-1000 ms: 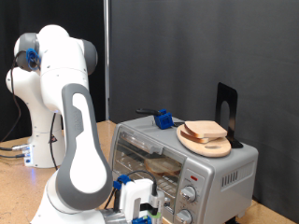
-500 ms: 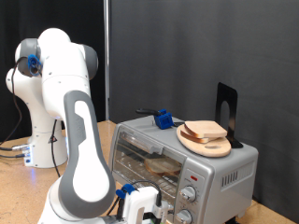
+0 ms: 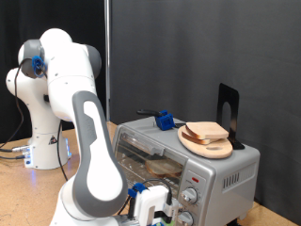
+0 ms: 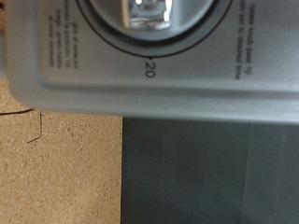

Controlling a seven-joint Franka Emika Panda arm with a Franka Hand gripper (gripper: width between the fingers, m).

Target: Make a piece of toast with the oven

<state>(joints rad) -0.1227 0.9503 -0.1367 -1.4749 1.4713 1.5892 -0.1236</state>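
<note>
The silver-grey oven [image 3: 221, 169] stands at the exterior view's right, its round knobs [image 3: 192, 186] on the front panel. Two pale slices of toast [image 3: 206, 129] lie stacked on a round wooden plate [image 3: 209, 144] on top of the oven. A brownish shape [image 3: 162, 167] shows inside the oven on the rack; I cannot tell what it is. My gripper [image 3: 152, 203] is low in front of the oven, right by the knobs. The upper half of the wrist view is filled by the oven's grey control panel [image 4: 84, 65], with a metal knob [image 4: 149, 11] and a "20" mark [image 4: 149, 69]. My fingers do not show there.
A blue-and-black tool [image 3: 164, 120] lies on the oven top and a black stand [image 3: 228, 111] is behind the plate. The robot's white base [image 3: 42, 141] stands at the exterior view's left on the wooden table [image 3: 19, 193]. A black curtain hangs behind.
My gripper has moved towards the exterior view's right, closer to the oven's knobs, and the forearm has leaned that way. The toast and plate have not moved.
</note>
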